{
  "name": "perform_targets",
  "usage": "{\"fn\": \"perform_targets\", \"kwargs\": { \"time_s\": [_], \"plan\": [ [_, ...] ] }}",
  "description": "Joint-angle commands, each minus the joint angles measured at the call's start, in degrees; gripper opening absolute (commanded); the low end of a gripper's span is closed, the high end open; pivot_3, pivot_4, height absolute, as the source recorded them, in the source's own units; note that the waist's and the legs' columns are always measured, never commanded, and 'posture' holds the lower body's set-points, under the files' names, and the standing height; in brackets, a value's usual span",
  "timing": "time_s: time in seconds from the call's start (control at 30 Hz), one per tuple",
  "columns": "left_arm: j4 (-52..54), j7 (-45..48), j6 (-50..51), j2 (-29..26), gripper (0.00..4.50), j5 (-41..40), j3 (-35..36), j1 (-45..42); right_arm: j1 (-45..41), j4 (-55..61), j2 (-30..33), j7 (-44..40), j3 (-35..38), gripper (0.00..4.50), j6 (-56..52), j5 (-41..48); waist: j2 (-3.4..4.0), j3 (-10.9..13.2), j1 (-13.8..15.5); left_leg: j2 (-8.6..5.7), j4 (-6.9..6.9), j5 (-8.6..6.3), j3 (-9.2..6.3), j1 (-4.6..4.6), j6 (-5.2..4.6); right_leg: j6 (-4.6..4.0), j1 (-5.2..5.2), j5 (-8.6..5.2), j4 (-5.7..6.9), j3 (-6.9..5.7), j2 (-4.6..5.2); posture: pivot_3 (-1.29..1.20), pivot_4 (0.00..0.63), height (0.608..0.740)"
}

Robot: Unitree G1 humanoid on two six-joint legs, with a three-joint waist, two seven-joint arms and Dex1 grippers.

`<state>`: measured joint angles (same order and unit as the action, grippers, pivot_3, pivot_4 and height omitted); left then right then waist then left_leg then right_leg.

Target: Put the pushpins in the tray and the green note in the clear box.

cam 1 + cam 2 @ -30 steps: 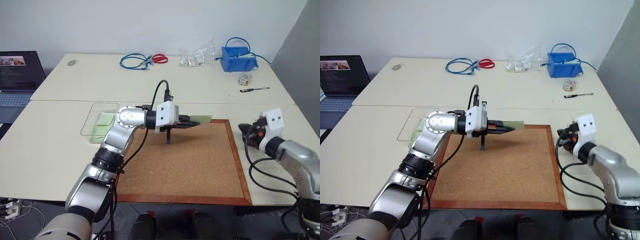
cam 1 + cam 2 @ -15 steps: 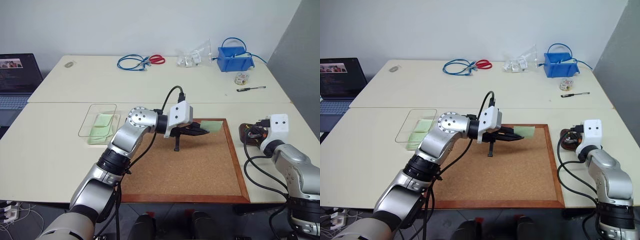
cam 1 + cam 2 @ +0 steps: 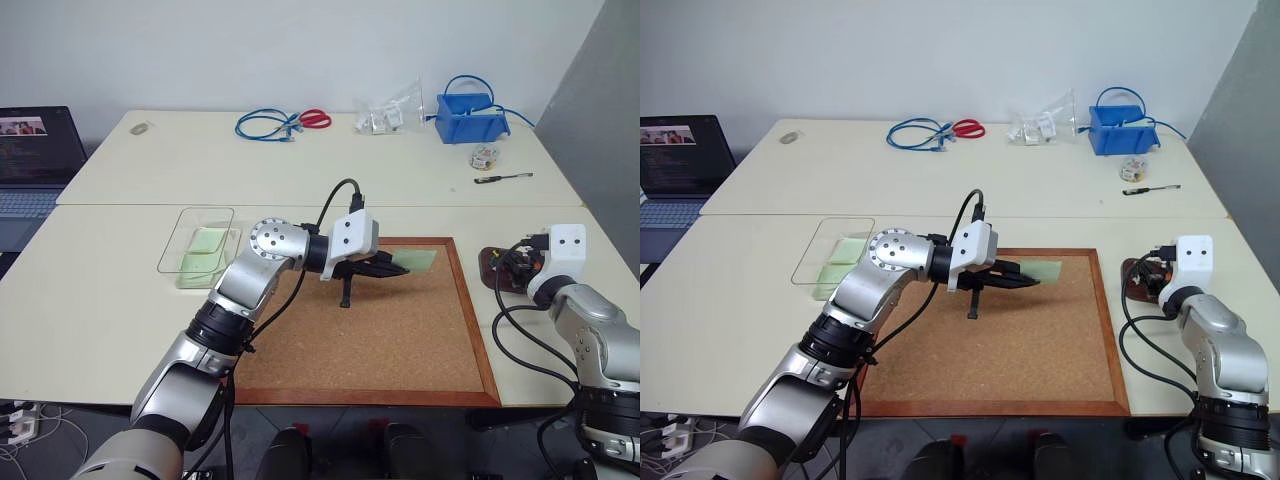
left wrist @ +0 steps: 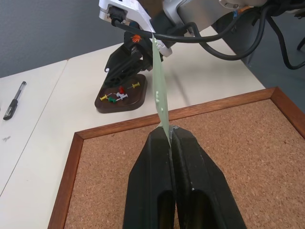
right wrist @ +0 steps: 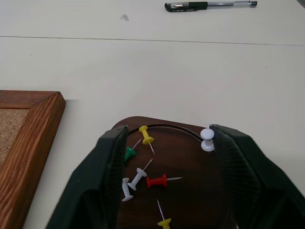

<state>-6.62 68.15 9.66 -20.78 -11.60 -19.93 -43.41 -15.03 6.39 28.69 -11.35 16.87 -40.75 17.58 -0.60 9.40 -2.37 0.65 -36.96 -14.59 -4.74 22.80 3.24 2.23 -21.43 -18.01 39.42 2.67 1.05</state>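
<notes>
Pale-green paper is what matters here: we hold the thin square green note (image 4: 160,90) pinched by one edge in our left end effector (image 3: 392,266), whose two black fingers (image 4: 190,164) are pressed together on it, over the far part of the large wood-framed cork board (image 3: 420,345). The note sticks out from the fingertips toward 3 o'clock in the head views, its sheet roughly along the fingers' line.

The shallow transparent plastic clear box (image 3: 170,262) lies on the cream counter (image 3: 100,300) well apart from that end effector, at about 9 o'clock from it, beyond the board's left frame. It already has pale-green sheets inside. The box's long axis runs near to far. Our left arm is clearly the nearer one, but we judge the coming move to be a release of the note over the board.

Our right end effector (image 5: 164,152) stands with its fingers spread wide, gripping nothing, around the small dark reddish-brown wooden tray (image 5: 190,191) at the board's 3 o'clock. The pushpins (image 5: 157,181), yellow, red, white and green, lie in that tray.
</notes>
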Motion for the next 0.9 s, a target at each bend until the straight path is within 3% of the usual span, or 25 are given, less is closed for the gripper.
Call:
{"fn": "perform_targets", "kwargs": {
  "time_s": [0.03, 0.13, 0.5, 0.7, 0.8, 0.9],
  "plan": [
    [1.5, -0.3, -0.4, 0.2, 0.00, 0.1, 0.8, -0.9, -0.5, 3.1, 0.1, 0.1, 2.6, 3.98, -1.5, 1.4, 0.00, 0.0, 0.0, 0.00, 0.00, 0.00, 0.00, 0.00, 0.00, 0.00, 0.00, 0.00, 0.00, 0.00, 0.00, 0.00, 0.150, 0.740],
    [1.3, -0.3, -0.6, 0.2, 0.00, 0.1, 0.9, -0.9, -0.6, 4.7, -1.3, 0.7, 3.7, 4.47, -4.6, 3.6, 0.00, 0.0, 0.0, 0.00, 0.00, 0.00, -0.01, 0.00, 0.00, 0.00, 0.00, 0.00, 0.01, -0.01, 0.00, 0.00, 0.150, 0.740],
    [1.4, -2.3, -0.3, 0.5, 0.00, 0.5, 1.9, -0.8, -2.8, 6.0, -2.8, 1.4, 6.4, 4.47, -8.8, 6.9, 0.01, 0.0, 0.1, -0.01, 0.00, 0.00, -0.02, 0.00, 0.00, 0.00, 0.00, 0.00, 0.01, -0.02, 0.01, 0.00, 0.150, 0.740],
    [3.0, -8.6, 6.7, -1.4, 0.00, -0.9, 7.0, 0.1, 2.4, 16.9, 8.9, -18.4, -0.7, 4.47, -5.0, 10.8, 0.11, 0.1, 0.0, 0.01, 0.00, -0.01, -0.01, 0.02, -0.01, 0.00, -0.02, 0.00, -0.04, -0.02, -0.01, 0.00, 0.150, 0.740],
    [6.2, -14.5, 12.7, -3.0, 0.00, -1.1, 11.5, 2.3, 1.6, 23.7, 13.9, -28.9, -0.2, 4.47, -7.6, 20.4, 0.13, 0.1, -0.5, 0.01, 0.01, -0.01, -0.02, 0.02, -0.01, 0.00, -0.02, 0.00, -0.05, -0.01, -0.01, 0.00, 0.150, 0.740],
    [12.1, -22.7, 18.9, -4.1, 0.00, -0.3, 16.9, 5.8, -7.0, 26.4, 14.1, -30.3, -0.1, 4.47, -14.9, 34.9, 0.04, 0.2, -0.9, 0.08, 0.00, -0.01, -0.10, -0.02, -0.01, 0.01, 0.04, 0.00, -0.05, -0.10, -0.04, 0.00, 0.150, 0.740]
  ]
}}
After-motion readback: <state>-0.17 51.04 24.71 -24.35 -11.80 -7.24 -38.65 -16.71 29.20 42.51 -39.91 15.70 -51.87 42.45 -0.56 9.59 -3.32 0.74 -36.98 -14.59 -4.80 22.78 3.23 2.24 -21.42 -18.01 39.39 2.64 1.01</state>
